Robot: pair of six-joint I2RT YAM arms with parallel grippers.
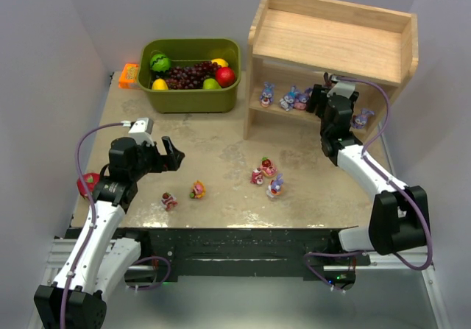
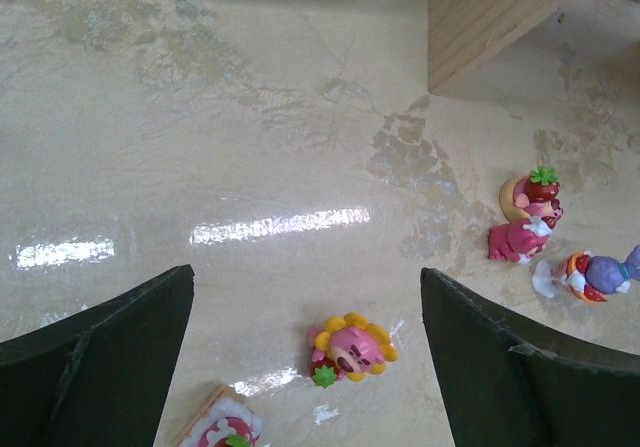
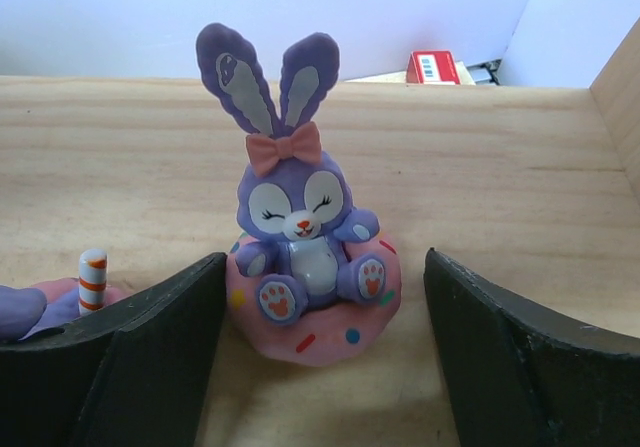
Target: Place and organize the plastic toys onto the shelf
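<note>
The wooden shelf (image 1: 331,42) stands at the back right. Several purple bunnies (image 1: 288,99) stand on its lower tier. My right gripper (image 1: 318,97) is open at that tier. In the right wrist view its fingers (image 3: 150,347) stand either side of a purple bunny on a pink donut base (image 3: 305,257), which stands upright on the board. My left gripper (image 1: 173,154) is open and empty above the table. In the left wrist view a sunflower bear (image 2: 352,347) lies between its fingers (image 2: 500,357), below them. A strawberry bear (image 2: 525,222) and a bunny (image 2: 590,272) lie to the right.
An olive-green bin (image 1: 234,93) of fake fruit stands at the back, with an orange object (image 1: 129,75) to its left. A red object (image 1: 88,183) lies at the table's left edge. Another toy (image 1: 169,201) lies near the front. The shelf's side board (image 2: 490,17) shows in the left wrist view.
</note>
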